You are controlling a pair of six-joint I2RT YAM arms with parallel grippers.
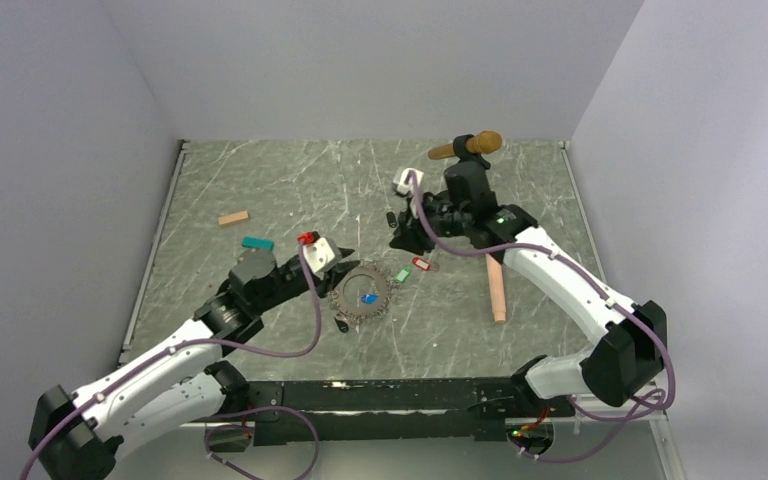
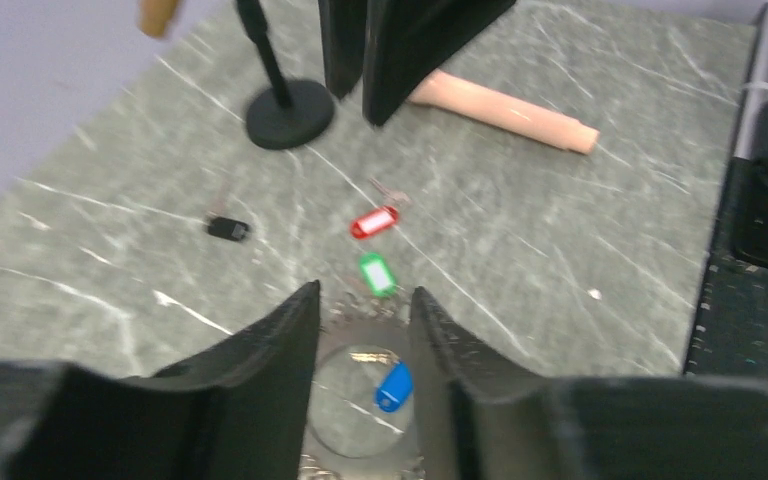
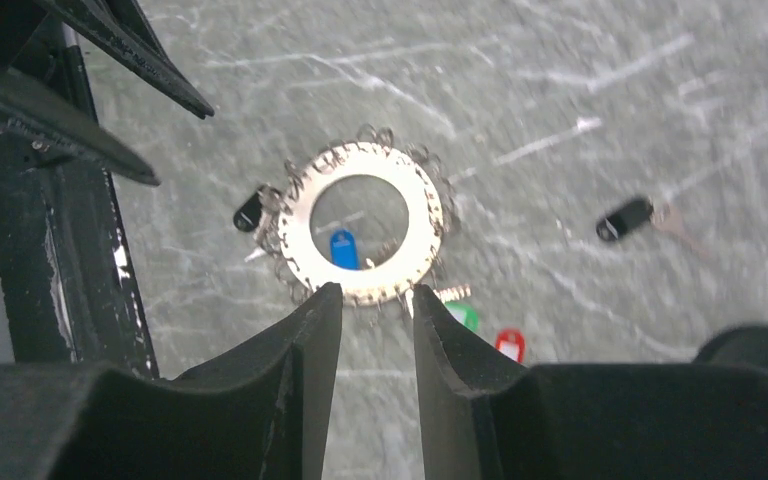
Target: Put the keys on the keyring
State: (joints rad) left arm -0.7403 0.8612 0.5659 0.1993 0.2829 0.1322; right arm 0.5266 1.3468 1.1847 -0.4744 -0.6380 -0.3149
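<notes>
The keyring (image 1: pixel 348 296) lies flat mid-table as a round loop of grey metal links. A blue-tagged key (image 1: pixel 368 298) rests inside the loop. Just right of it lie a green-tagged key (image 1: pixel 402 273) and a red-tagged key (image 1: pixel 420 264). My left gripper (image 1: pixel 348 255) hovers at the loop's upper left, open and empty. In the left wrist view the keyring (image 2: pixel 355 330) and blue tag (image 2: pixel 393 386) show between the fingers (image 2: pixel 300 310). My right gripper (image 1: pixel 397 243) hangs open and empty beyond the green tag. In the right wrist view the keyring (image 3: pixel 305 212) lies ahead of the gripper (image 3: pixel 377 292).
A black stand (image 1: pixel 467 185) with a wooden top rises at the back, behind the right wrist. A pink cylinder (image 1: pixel 497 288) lies to the right. A teal block (image 1: pixel 257 243) and a tan block (image 1: pixel 233 217) sit at left. Black-tagged keys (image 1: pixel 341 324) (image 1: pixel 390 218) lie near the loop.
</notes>
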